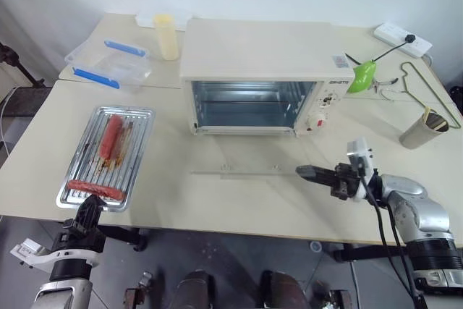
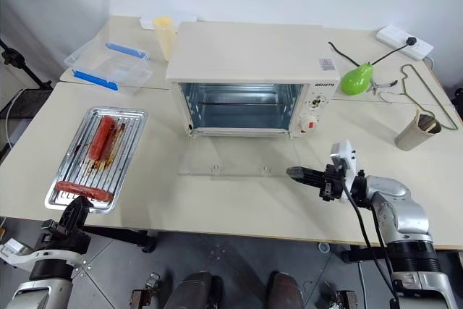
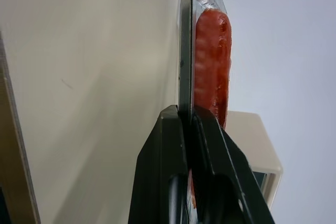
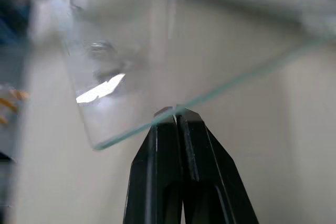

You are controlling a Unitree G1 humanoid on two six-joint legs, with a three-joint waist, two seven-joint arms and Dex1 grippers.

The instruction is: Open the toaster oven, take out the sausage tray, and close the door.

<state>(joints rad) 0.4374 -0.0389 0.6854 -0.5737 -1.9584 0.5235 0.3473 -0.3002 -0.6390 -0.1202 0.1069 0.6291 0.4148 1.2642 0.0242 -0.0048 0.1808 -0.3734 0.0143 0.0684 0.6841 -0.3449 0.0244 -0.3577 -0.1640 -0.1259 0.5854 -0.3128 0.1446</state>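
I have the tray (image 1: 105, 157) out on the table (image 1: 239, 200), at about nine o'clock from the oven (image 1: 260, 81), with my left gripper (image 1: 88, 211) pinched on its near rim. The door (image 2: 237, 158) lies flat open. My right gripper (image 2: 304, 174), fingers pressed together, sits at the glass's three o'clock corner.

The risk, as I judge it: those closed fingers could slide off the thin glass edge when lifting, dropping the door. Pulling the left arm back unreleased would drag the tray off the table.

The right wrist camera shows the fingertips touching the glass edge; the head view leaves that unclear.
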